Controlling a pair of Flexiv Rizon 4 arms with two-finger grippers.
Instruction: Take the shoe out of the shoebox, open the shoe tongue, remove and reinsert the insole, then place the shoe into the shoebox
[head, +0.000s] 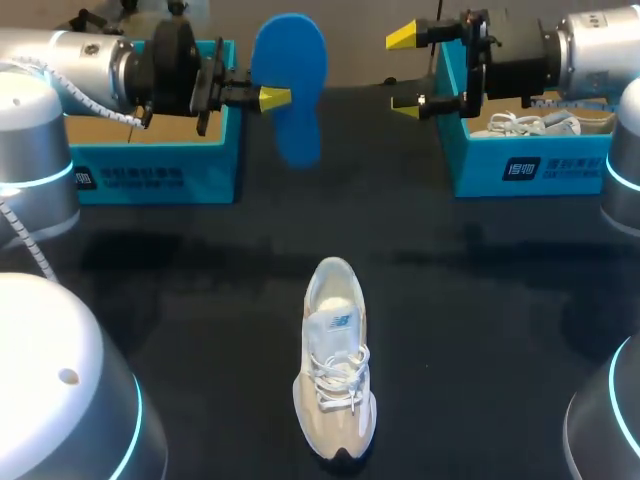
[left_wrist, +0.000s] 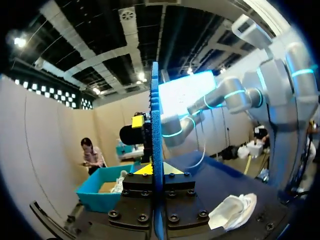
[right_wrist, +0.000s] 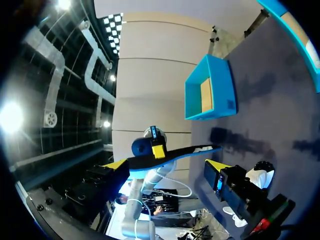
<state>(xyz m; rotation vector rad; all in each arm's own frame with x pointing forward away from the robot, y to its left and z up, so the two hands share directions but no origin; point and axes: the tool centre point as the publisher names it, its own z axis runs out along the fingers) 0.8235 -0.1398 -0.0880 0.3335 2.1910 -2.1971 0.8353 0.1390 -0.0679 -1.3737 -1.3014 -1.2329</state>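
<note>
My left gripper (head: 272, 97) is shut on a blue insole (head: 290, 85) and holds it up above the table's far side. In the left wrist view the insole (left_wrist: 155, 140) stands edge-on between my yellow fingertips (left_wrist: 144, 169). My right gripper (head: 404, 72) is open, facing the insole a short way to its right, with nothing between its fingers. Its wrist view shows the insole (right_wrist: 175, 154) ahead of the open gripper (right_wrist: 167, 165). The beige-and-white shoe (head: 335, 370) lies on the black table at front centre, toe toward me; it also shows as the shoe (left_wrist: 232, 210) below my left gripper.
An open blue shoebox (head: 150, 165) stands at the back left, under my left arm. A second blue shoebox (head: 520, 160) at the back right holds another white shoe (head: 530, 124). The left shoebox (right_wrist: 210, 87) also appears beyond the insole.
</note>
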